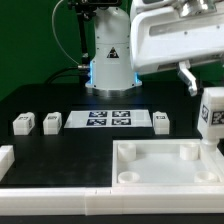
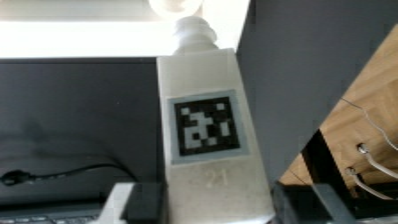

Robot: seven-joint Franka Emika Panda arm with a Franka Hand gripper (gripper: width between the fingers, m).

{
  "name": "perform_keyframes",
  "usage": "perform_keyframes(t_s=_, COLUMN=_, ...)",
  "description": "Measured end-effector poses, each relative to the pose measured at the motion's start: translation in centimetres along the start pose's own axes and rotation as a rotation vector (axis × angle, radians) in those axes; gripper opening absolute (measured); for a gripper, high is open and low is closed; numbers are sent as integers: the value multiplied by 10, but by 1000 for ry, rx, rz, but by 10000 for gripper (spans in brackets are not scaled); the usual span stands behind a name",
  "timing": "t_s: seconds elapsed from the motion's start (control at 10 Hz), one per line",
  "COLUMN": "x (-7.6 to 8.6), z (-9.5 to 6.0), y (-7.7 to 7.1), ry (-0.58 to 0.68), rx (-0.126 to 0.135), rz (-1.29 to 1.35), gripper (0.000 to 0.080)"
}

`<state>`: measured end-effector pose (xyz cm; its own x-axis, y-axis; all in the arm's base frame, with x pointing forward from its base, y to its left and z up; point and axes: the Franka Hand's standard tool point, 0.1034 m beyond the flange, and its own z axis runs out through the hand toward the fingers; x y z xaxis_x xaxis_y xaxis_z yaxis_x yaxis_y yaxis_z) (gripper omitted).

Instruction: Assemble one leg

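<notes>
The gripper (image 2: 205, 206) clasped the leg (image 2: 203, 90) between its two grey fingers (image 2: 125, 207), one pressed to each side of the near end. The white leg ran away from the camera, narrowing to a rounded tip against a bright white surface (image 2: 80, 25). A black-and-white tag (image 2: 206, 125) sat on its facing side. Behind it lay the black table (image 2: 80, 100), with a dark cable (image 2: 63, 172) curling across it and a brown surface (image 2: 365, 100) beside the table.
</notes>
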<state>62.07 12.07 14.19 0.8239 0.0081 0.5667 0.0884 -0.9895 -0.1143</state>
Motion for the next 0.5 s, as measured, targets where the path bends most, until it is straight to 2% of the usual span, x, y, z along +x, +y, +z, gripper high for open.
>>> perform_keyframes(t_s=0.1, x=-7, z=8, y=1, ry=-6, rx=0, rz=3, gripper=284)
perform_keyframes(t_s=0.5, x=-18, z=19, y=7, ry=-23, rx=-5, rz=5, gripper=284)
